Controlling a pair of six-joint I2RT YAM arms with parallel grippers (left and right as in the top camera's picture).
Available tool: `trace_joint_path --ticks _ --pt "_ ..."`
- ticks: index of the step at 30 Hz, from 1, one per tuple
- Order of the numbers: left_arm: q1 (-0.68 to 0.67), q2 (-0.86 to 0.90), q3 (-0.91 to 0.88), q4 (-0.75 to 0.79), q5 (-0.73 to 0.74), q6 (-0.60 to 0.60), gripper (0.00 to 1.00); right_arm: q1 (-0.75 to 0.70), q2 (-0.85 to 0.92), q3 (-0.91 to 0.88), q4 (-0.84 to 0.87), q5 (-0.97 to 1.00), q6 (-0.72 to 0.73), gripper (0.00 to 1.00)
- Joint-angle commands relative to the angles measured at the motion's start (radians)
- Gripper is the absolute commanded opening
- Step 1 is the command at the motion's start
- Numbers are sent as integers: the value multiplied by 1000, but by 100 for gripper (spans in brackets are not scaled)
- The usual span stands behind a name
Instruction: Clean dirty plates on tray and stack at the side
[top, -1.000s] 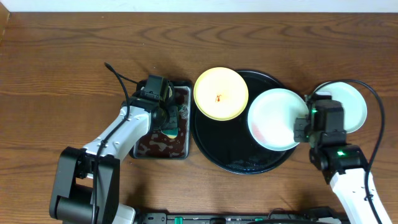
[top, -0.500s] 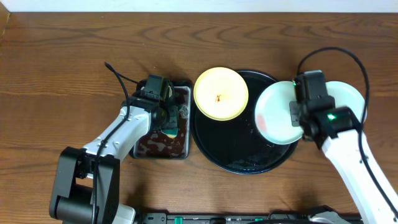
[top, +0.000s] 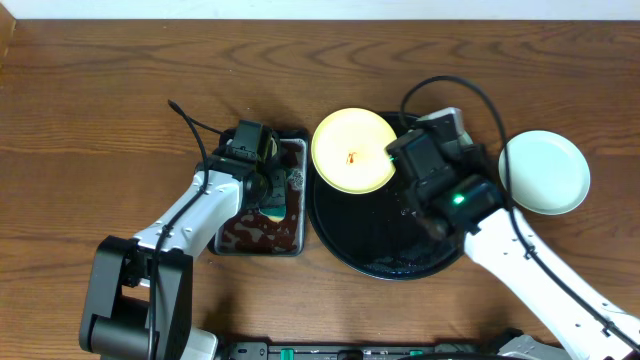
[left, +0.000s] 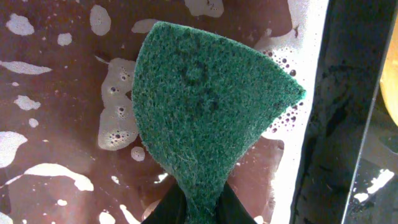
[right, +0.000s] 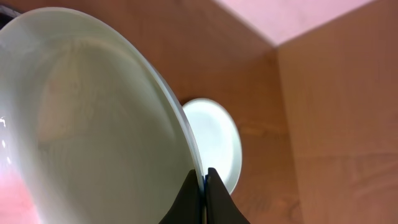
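Three plates, three places. At the eleven o'clock rim of the glossy black tray (top: 375, 240), overlapping its edge: the pale yellow plate (top: 355, 150), flat and face up, with a small red-orange smear (top: 351, 157) near the middle. Over the tray's one-to-two o'clock part: a mint-white plate (right: 93, 124), pinched at its rim by the right gripper (right: 200, 180), both fingers clenched on the thin edge, the plate tipped steeply rather than lying flat. Seemingly lifted clear of the tray, though from overhead the wrist hides nearly all of it. Off the tray at three o'clock, flat on the wooden table (top: 100, 100): the second mint-white plate (top: 545, 172), near the tray's rim but not touching. Seen again in the right wrist view as a pale disc past the held plate's edge. At the tray's nine o'clock, just beside it: a rectangular black pan (top: 260, 252) of brown liquid (left: 62, 93) patched with white foam (left: 118, 118). Down inside the pan's twelve o'clock half: the left gripper (left: 193, 208), clamped on a green scouring pad (left: 205, 106). Pad fanning out from the dark fingers toward twelve o'clock in the left wrist view, its rough face spread above the liquid, one corner close to the pan's pale side wall at three o'clock.
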Motion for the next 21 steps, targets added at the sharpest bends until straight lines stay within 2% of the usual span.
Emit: trace_joint_path --ticks 1,7,21 --pt "2 -2 -2 1 -13 16 12 49 -2 23 25 153 -13 1" --pt "2 -2 -2 2 -13 16 12 90 -2 23 77 173 -78 1" --pt "2 -2 -6 2 -13 16 13 82 -2 23 100 176 -64 1"
